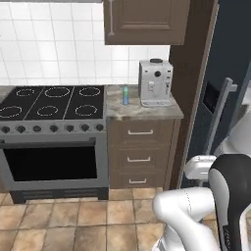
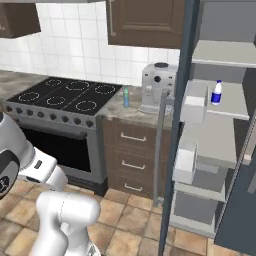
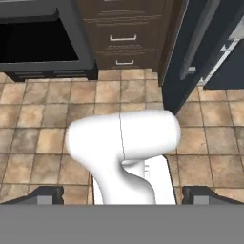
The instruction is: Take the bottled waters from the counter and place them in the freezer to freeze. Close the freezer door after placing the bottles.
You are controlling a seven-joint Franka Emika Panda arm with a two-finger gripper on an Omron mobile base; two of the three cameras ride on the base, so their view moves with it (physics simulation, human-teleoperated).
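My hand (image 3: 122,194) hangs spread wide, empty; blue bottle (image 1: 125,95) on the surface (image 1: 147,111), white bottle (image 2: 216,93) on a freezer (image 2: 220,125) shelf.

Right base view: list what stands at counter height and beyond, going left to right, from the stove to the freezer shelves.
Black stovetop → blue-green bottle on the counter → grey coffee machine → open freezer door, seen edge-on → white bottle on a freezer shelf.
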